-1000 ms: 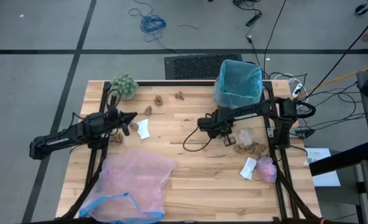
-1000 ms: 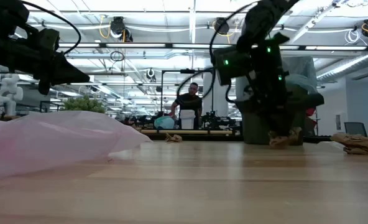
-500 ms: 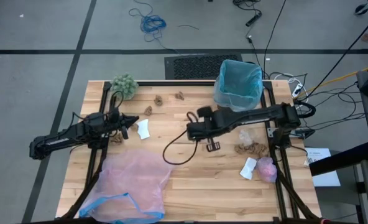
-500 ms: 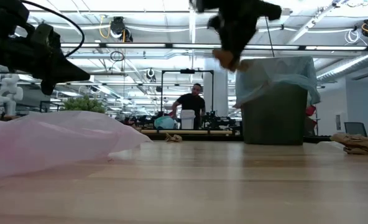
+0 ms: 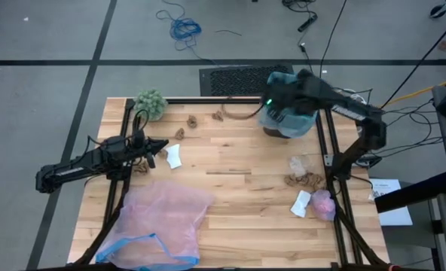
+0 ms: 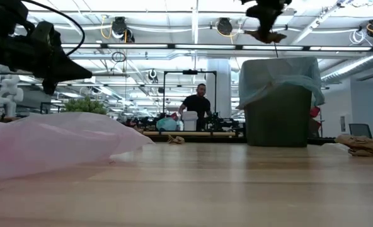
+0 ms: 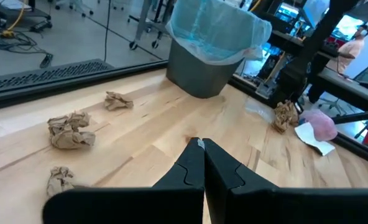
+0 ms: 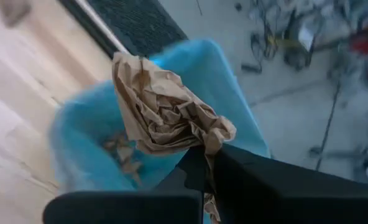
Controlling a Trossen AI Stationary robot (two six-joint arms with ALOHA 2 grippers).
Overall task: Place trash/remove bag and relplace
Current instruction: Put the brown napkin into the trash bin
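My right gripper (image 5: 277, 111) hangs above the dark grey bin (image 6: 278, 107), which is lined with the light-blue bag (image 8: 78, 134), and is shut on a brown crumpled scrap (image 8: 162, 109). A few brown scraps lie inside the bag. My left gripper (image 7: 202, 152) is shut and empty, hovering over the table's left part (image 5: 161, 144). More trash lies on the table: brown scraps (image 5: 192, 119) (image 5: 302, 181), white papers (image 5: 173, 156) (image 5: 301, 203) and a pink wad (image 5: 323, 203). My right gripper pinches the brown scrap by one twisted corner (image 8: 210, 142) between its two fingers. The scrap is lifted clear; it sticks out beyond the fingertips over the bag's open mouth and shows high above the bin's rim in the low view (image 6: 265, 33).
A translucent pink bag with a blue rim (image 5: 159, 222) lies spread on the near left of the table. A fuzzy green ball (image 5: 151, 103) sits at the far left corner. A person (image 6: 196, 104) stands in the room beyond the table.
My right gripper has risen from the scraps at the table's right middle with a brown scrap in its fingers. It swung briefly toward the centre, then toward the far edge, and now stands above the bin. The left arm has kept still.
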